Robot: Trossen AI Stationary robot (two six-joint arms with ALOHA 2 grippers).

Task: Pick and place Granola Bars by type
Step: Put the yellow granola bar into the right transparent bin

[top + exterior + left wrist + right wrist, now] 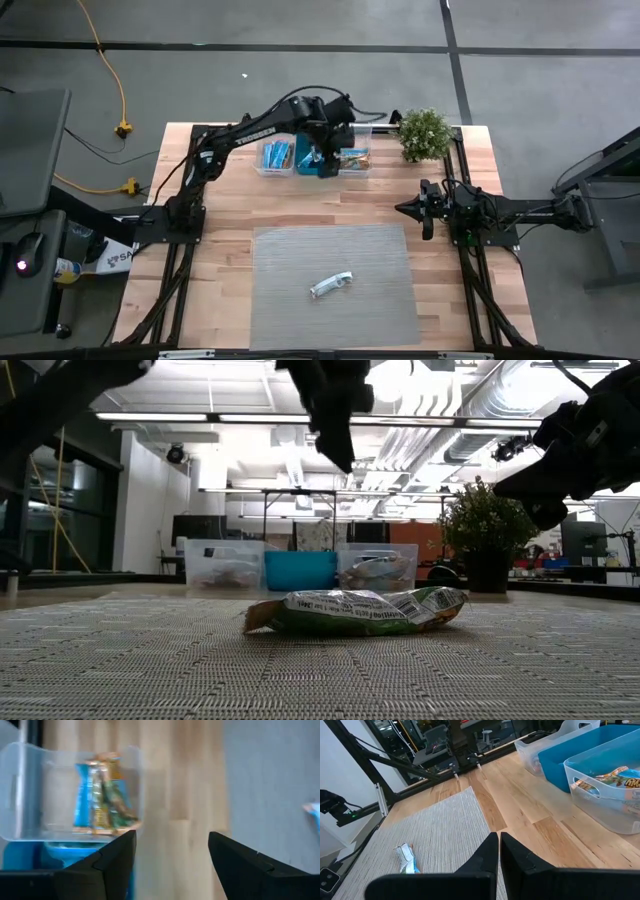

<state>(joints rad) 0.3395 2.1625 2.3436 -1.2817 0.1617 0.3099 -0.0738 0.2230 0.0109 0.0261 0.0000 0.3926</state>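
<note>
- My left pincer [322, 150] hangs open and empty above the teal plastic bin [312, 166].
- My right pincer [499, 851] rests closed beside the potted plant [424, 134].
- One silvery-white wrapped granola bar [331, 285] lies on the grey woven mat [290, 260], well apart from both.

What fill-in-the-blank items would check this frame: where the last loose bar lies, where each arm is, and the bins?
1. One bar still lies on the grey ____.
2. The left gripper hovers over the row of bins, its fingers ____.
3. The middle bin is ____ in colour.
4. The right gripper waits near the potted ____.

Missing words: mat; open; teal; plant
</note>
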